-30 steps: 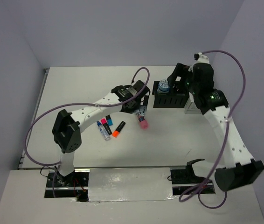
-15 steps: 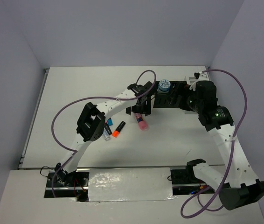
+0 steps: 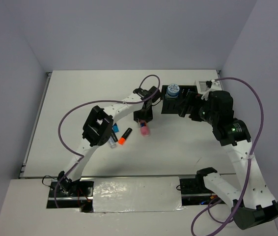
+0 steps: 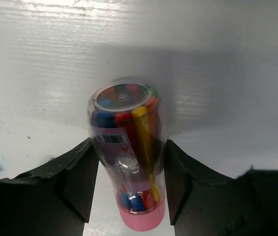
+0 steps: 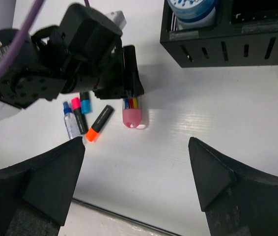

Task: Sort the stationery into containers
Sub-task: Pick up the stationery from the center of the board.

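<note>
Left jaws clamped on the pink tube, right jaws spread wide and empty.

The left gripper (image 4: 129, 150) presses both fingers (image 4: 77, 179) against the sides of the clear, pink-capped tube (image 4: 125, 110), which is full of coloured sticks; whether it is lifted off the white table (image 3: 80, 93) cannot be told. Bare table lies open on the near side of the tube. Four markers (image 5: 82, 115) with blue, pink, cyan and orange caps lie close together to its left. The black organiser (image 3: 178, 105) stands near the far edge and holds one blue-white round jar (image 3: 173, 90) in its left compartment. A white slatted box (image 3: 201, 84) stands just beside the organiser, to its right. The right gripper (image 5: 136, 142) hangs above the table on the organiser's near side.
</note>
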`<action>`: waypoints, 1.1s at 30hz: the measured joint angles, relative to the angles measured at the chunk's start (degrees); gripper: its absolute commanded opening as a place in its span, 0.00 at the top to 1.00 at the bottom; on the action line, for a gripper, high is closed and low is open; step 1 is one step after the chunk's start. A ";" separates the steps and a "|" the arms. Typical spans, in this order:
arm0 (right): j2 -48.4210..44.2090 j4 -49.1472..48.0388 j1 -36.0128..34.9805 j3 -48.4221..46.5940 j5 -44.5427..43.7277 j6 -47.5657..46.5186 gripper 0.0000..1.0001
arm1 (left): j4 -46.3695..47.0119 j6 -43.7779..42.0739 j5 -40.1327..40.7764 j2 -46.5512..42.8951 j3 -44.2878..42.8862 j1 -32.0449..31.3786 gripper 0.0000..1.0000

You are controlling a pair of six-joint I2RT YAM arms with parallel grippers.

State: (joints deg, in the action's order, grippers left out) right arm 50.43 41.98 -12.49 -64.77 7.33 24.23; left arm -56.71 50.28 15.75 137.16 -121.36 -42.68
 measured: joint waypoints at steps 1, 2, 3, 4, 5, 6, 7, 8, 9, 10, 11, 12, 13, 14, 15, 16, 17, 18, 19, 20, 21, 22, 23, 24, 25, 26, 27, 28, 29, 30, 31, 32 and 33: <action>-0.42 -0.09 0.00 0.66 0.55 -0.13 0.07 | 0.00 0.59 -0.33 -0.13 0.00 0.17 1.00; -0.83 -0.24 0.00 1.40 1.11 -0.28 0.07 | -0.02 1.11 -0.70 -0.31 0.00 0.24 1.00; -1.29 -0.61 0.00 2.23 1.92 -0.42 0.07 | 0.00 1.77 -1.25 -0.74 0.11 0.44 1.00; -1.81 -0.92 0.00 3.06 2.93 -0.52 0.07 | 0.09 2.64 -1.99 -1.42 0.42 0.59 1.00; -2.27 -1.31 0.00 3.82 3.91 -0.63 0.07 | 0.11 3.48 -2.75 -2.51 0.87 0.76 1.00; -2.89 -2.38 0.00 4.79 5.07 -0.66 0.07 | 0.57 5.14 -3.65 -4.66 1.92 0.87 1.00; -3.74 -4.11 0.00 6.14 6.86 -0.68 0.07 | 1.18 6.91 -4.61 -6.93 3.21 0.98 1.00; -5.11 -7.04 0.00 8.44 8.98 -0.59 0.07 | 1.92 9.03 -5.42 -9.73 4.68 1.05 1.00; -6.91 -10.43 0.00 11.39 11.61 -0.13 0.07 | 2.91 11.34 -6.49 -13.44 6.45 1.22 1.00; -8.39 -12.90 0.00 13.73 13.55 0.31 0.07 | 4.48 13.86 -7.58 -17.62 8.61 1.36 1.00; -9.75 -15.74 0.00 16.09 15.74 0.94 0.07 | 6.05 16.46 -8.74 -21.97 10.75 1.44 1.00; -10.43 -18.18 0.00 18.01 17.70 1.68 0.07 | 7.87 18.93 -9.51 -25.97 12.74 1.51 1.00; -10.69 -20.13 0.00 19.21 19.39 2.29 0.07 | 9.53 21.51 -10.43 -30.05 14.56 1.53 1.00; -10.69 -21.88 0.00 19.91 20.65 3.06 0.07 | 11.41 23.82 -11.23 -33.70 16.20 1.53 1.00; -10.43 -23.98 -0.11 20.50 21.66 3.72 0.07 | 13.11 25.79 -11.72 -36.57 17.62 1.53 1.00; -10.16 -26.36 -0.13 21.09 22.43 4.57 0.07 | 14.71 27.78 -12.48 -39.12 18.93 1.53 1.00; -9.77 -28.65 -0.20 21.77 23.10 5.33 0.07 | 16.63 29.70 -13.20 -41.20 20.33 1.53 1.00; -9.31 -30.58 -0.26 22.38 23.67 6.21 0.08 | 18.21 31.06 -13.81 -42.36 21.46 1.51 1.00; -8.83 -32.65 -0.33 23.12 24.37 6.95 0.07 | 19.50 32.39 -14.51 -43.10 22.56 1.49 1.00; -8.31 -34.62 -0.48 23.65 25.11 7.91 0.07 | 20.52 33.16 -15.10 -43.30 23.47 1.44 1.00; -7.58 -36.30 -0.76 23.89 25.64 8.63 0.08 | 21.62 34.16 -15.58 -43.25 24.48 1.36 1.00; -6.99 -37.55 -1.20 23.87 26.01 9.03 0.08 | 22.27 34.93 -16.06 -42.97 25.42 1.29 1.00; -6.29 -39.08 -1.90 23.85 26.27 9.33 0.08 | 22.40 35.52 -16.46 -42.58 26.12 1.20 1.00; -5.62 -40.26 -2.58 23.85 26.62 9.42 0.08 | 22.40 35.82 -16.87 -42.05 26.60 1.14 1.00; -5.07 -41.48 -3.15 23.85 27.04 9.53 0.08 | 22.40 36.00 -17.18 -41.64 26.84 1.11 1.00; -4.61 -42.36 -3.63 23.82 27.32 9.62 0.08 | 22.40 36.22 -17.42 -41.24 26.91 1.07 1.00; -4.26 -42.88 -4.13 23.78 27.50 9.62 0.08 | 22.47 36.61 -17.57 -40.96 26.88 0.98 1.00; -3.91 -42.84 -4.66 23.52 27.39 9.62 0.08 | 22.51 36.72 -17.62 -40.87 26.88 0.94 1.00; -3.45 -42.86 -5.20 23.12 27.02 9.57 0.08 | 22.51 36.81 -17.64 -40.85 26.88 0.90 1.00; -2.97 -42.82 -5.73 22.75 26.43 9.46 0.08 | 22.62 36.89 -17.68 -40.87 26.88 0.90 1.00; -2.36 -42.82 -6.38 22.40 25.75 9.35 0.08 | 22.86 36.92 -17.75 -40.87 26.88 0.90 1.00; -1.90 -42.80 -6.88 22.16 25.07 9.29 0.08 | 23.12 36.92 -17.79 -40.87 26.88 0.90 1.00; -1.31 -42.77 -7.39 21.97 24.37 9.20 0.08 | 23.32 36.94 -17.88 -40.87 26.88 0.90 1.00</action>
State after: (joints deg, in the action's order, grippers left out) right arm 49.12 -0.80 -19.88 -42.81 31.70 33.43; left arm -33.39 87.22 -2.13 96.29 -94.48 -41.78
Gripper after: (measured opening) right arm 0.924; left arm 0.617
